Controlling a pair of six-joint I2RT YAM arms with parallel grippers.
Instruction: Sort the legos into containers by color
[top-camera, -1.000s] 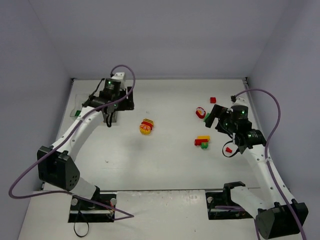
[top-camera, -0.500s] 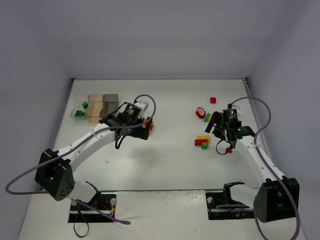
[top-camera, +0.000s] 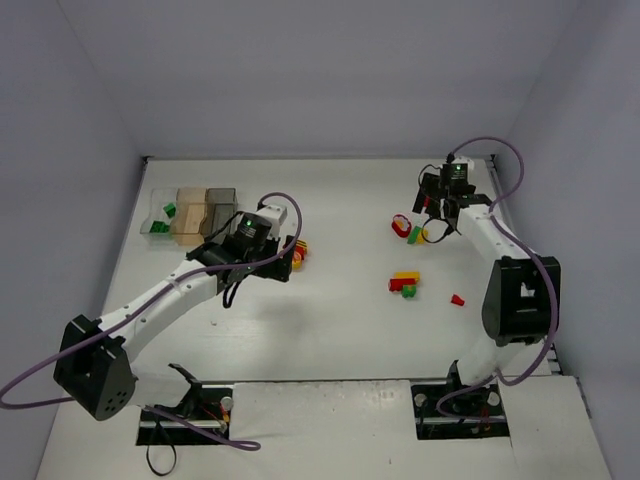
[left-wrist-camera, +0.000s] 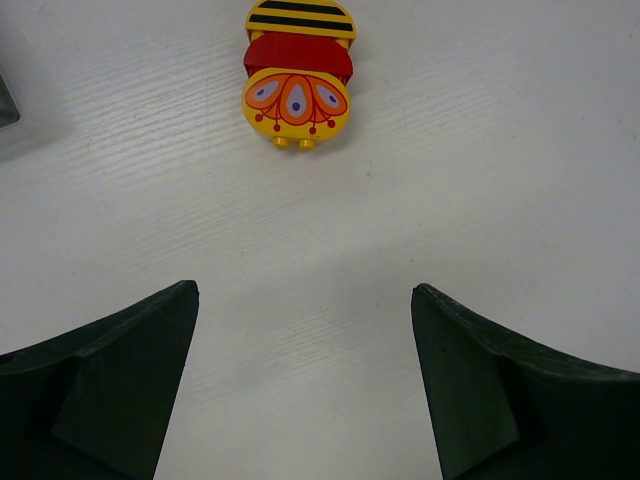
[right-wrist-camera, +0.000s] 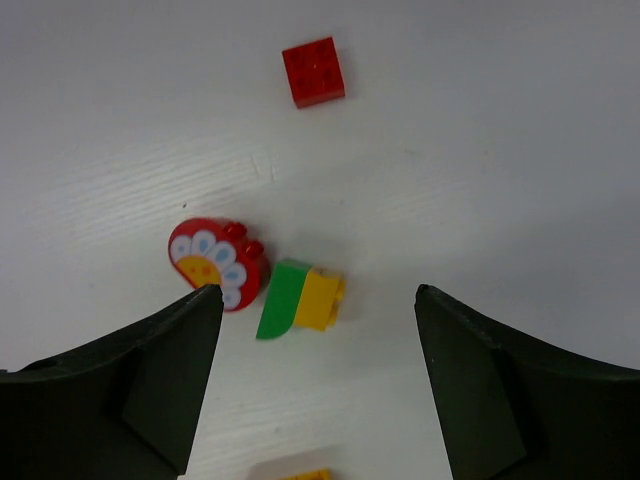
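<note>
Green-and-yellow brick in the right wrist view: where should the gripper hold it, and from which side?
Likely take the green-and-yellow brick from above, across its near and far sides: it lies flat, and the red flower piece crowds its green end.

Far left of the table (top-camera: 340, 320), the containers (top-camera: 205, 197) stand as 3 joined boxes in a row: clear box (top-camera: 152, 212), tan box (top-camera: 190, 197), dark grey box (top-camera: 222, 195). 2 green legos (top-camera: 168, 210) already sit in the clear one. Just right of the row lies a 3-piece clump (left-wrist-camera: 298, 85), flat on the table: a yellow black-striped dome, a red brick, and a yellow piece printed with orange petals. Over on the right, a round red flower piece (right-wrist-camera: 215, 263) lies just beside a green-and-yellow pair (right-wrist-camera: 300, 298). A red 4-stud square (right-wrist-camera: 313, 71) lies apart beyond them. Nearer in, there's a yellow-red-green clump (top-camera: 405, 283), and a small red piece (top-camera: 457, 299) alone to its right.
</note>
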